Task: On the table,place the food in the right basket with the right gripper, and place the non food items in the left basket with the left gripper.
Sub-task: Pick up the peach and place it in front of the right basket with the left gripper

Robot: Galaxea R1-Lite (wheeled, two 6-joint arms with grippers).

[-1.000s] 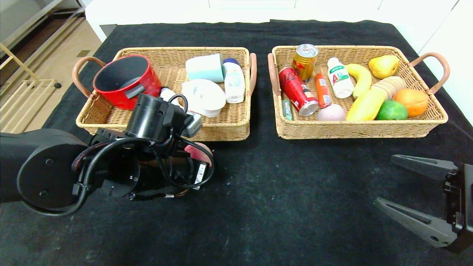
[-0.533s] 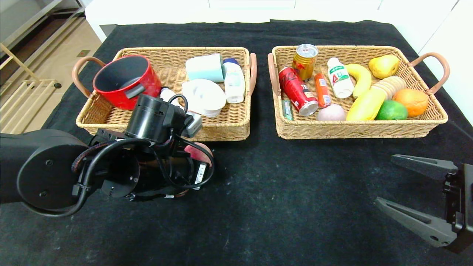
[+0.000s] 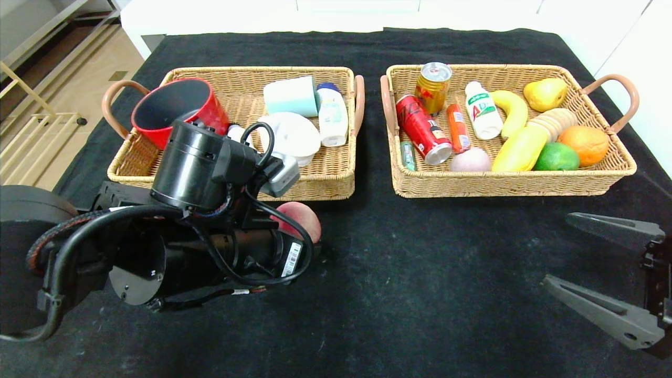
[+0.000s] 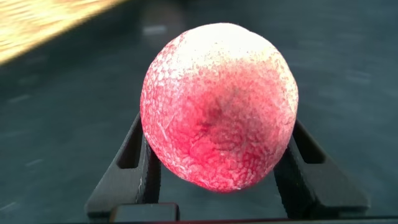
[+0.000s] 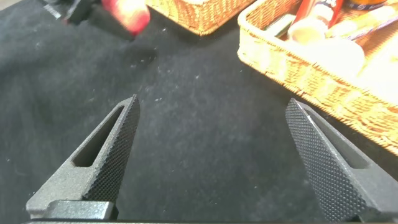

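step: left gripper (image 4: pixel 217 174) clamps peach (image 3: pixel 300 218) near left basket (image 3: pixel 325 184) | right gripper (image 3: pixel 593 268) wide, idle, near right | next: peach belongs in right basket (image 3: pixel 504 184)

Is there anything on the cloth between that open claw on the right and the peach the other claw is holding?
Nothing: in the head view only bare black table lies between the right gripper and the peach in the left gripper.

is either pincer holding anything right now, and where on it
The left pincer grips the peach across its opposite sides, low on the fruit. The right pincer stands open over the table, holding nothing.
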